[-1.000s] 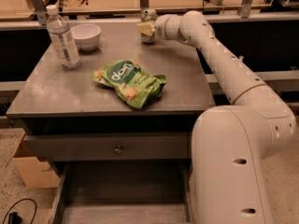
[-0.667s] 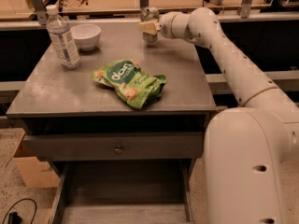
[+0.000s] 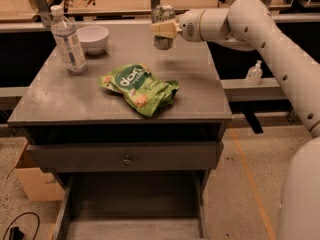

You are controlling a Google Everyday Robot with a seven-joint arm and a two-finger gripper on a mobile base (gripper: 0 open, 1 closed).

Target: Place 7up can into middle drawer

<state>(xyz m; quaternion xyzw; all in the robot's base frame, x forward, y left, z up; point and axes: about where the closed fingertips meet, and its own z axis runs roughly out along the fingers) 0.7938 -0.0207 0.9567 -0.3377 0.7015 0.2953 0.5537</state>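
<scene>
The 7up can (image 3: 163,15), green and silvery, is upright at the far middle of the cabinet top, held from the right side by my gripper (image 3: 165,30). The cream fingers (image 3: 164,29) are shut on the can's body. The can seems to hang just above the top, with a faint shadow under it. The middle drawer (image 3: 135,204) is pulled out at the bottom of the view, with a bare grey floor and low side walls. It lies well below and in front of the can.
A green snack bag (image 3: 140,88) lies mid-top. A clear plastic bottle (image 3: 67,39) and a white bowl (image 3: 93,38) stand at the back left. A closed drawer front with a round knob (image 3: 127,159) sits above the open drawer. A cardboard box (image 3: 30,179) is on the floor at left.
My gripper, with the can in it, has come a little away from the back edge toward the front. The bag, bottle and bowl have not moved.
</scene>
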